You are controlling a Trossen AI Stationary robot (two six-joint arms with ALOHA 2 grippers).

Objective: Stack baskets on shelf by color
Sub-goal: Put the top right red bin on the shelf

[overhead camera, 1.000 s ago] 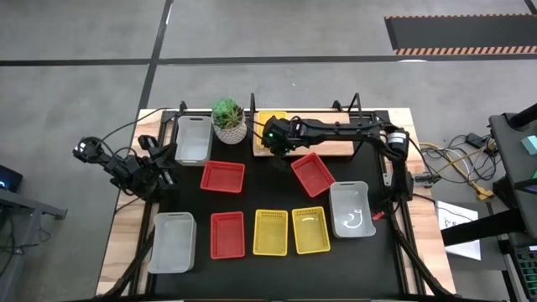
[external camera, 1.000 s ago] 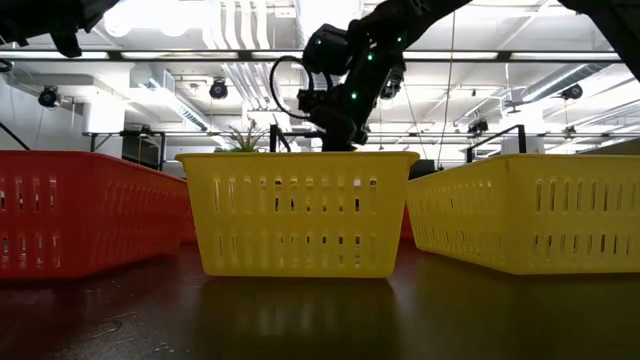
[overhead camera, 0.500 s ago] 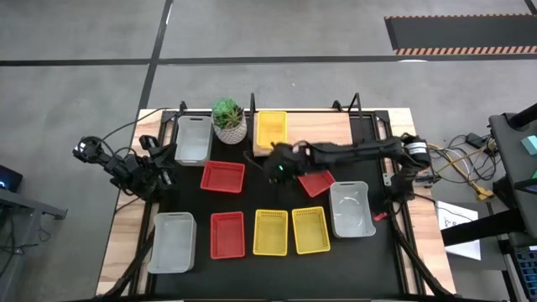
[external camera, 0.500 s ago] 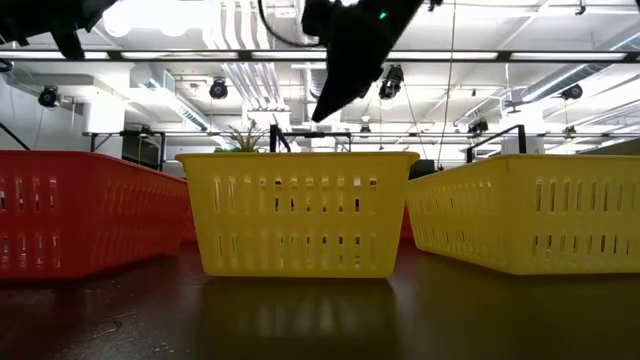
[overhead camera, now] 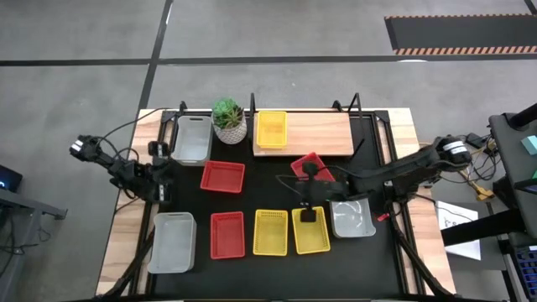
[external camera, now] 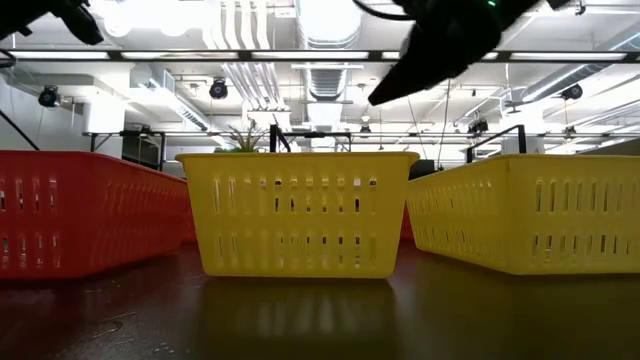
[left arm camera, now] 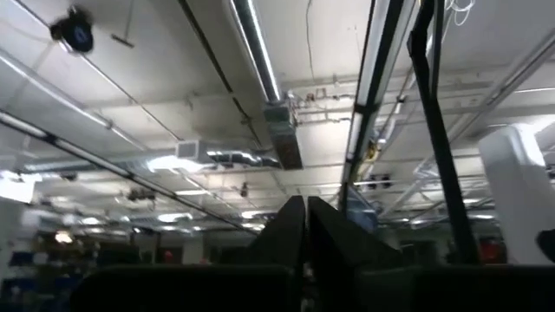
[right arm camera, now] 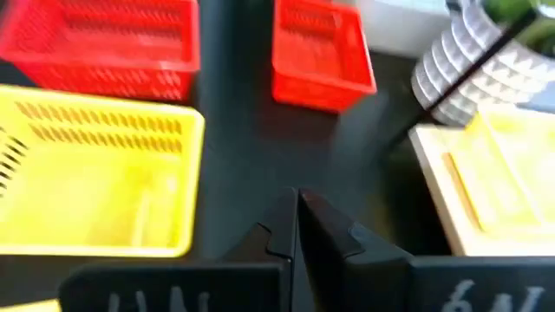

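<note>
A yellow basket (overhead camera: 270, 130) rests by its bottom on the left end of the wooden shelf (overhead camera: 319, 134). On the black table lie two red baskets (overhead camera: 222, 176) (overhead camera: 315, 164) in the middle, and a near row of grey (overhead camera: 172, 242), red (overhead camera: 226, 234), yellow (overhead camera: 270, 231), yellow (overhead camera: 312, 235) and grey (overhead camera: 351, 216). Another grey one (overhead camera: 193, 138) lies at the far left. My right gripper (overhead camera: 291, 184) (right arm camera: 295, 212) hangs shut with nothing in it above the table's middle, pointing left and slanting down. My left gripper (left arm camera: 305, 230) is shut at the left edge, pointing up.
A white pot with a green plant (overhead camera: 228, 120) stands just left of the shelf. Black posts (overhead camera: 352, 105) rise at the shelf's ends. The two middle red baskets lie between the shelf and the near row. My right arm (overhead camera: 386, 174) reaches over the slanted red basket.
My right gripper has swung away from the yellow basket on the shelf, toward the table's near edge and a little right, staying shut. The yellow basket stays on the shelf's left end. My left arm has turned its wrist a little at the left edge.
</note>
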